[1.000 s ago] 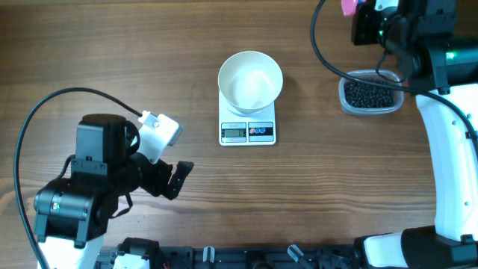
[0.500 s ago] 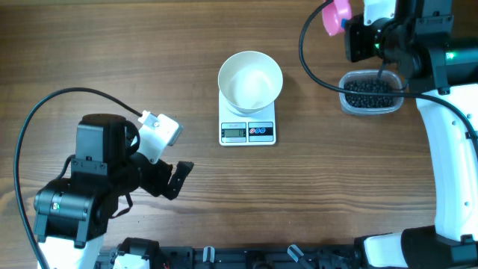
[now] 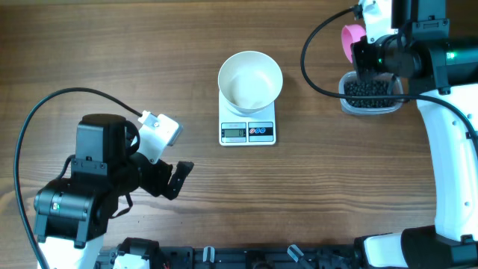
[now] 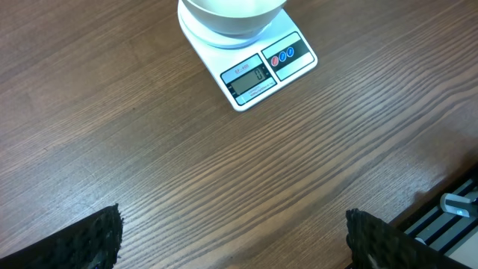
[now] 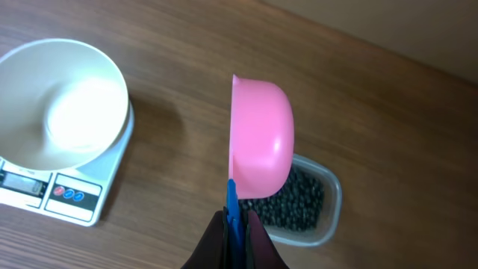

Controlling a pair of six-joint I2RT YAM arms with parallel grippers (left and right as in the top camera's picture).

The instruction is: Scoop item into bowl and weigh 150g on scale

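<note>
Overhead view: the bowl (image 3: 250,78) is seated on the scale (image 3: 248,128), probably so that whatever is tipped in gets weighed at once. It is seen to be empty. The pellets (image 3: 367,91) are heaped in a clear tub (image 3: 343,97), well to the right of the scale. A pink scoop (image 3: 349,37) is held by the right gripper (image 3: 364,52) over the tub's far left corner, presumably poised for a dip. The left gripper (image 3: 178,179) is parked near the front edge, well apart from everything.

Left wrist view: the left fingers are spread wide, with only bare table (image 4: 224,187) between them. Nothing is gripped. The scale's display is faced toward this arm.

Right wrist view: the jaws are pressed together on the scoop's thin blue handle (image 5: 231,205). The scoop's long axis is laid in line with the gripper, handle to cup, pointing away from the wrist. The cup is turned on edge, with its mouth faced left toward the bowl and its rounded back toward the right, so little could be carried in it as held. Whether any pellets are inside cannot be told.
</note>
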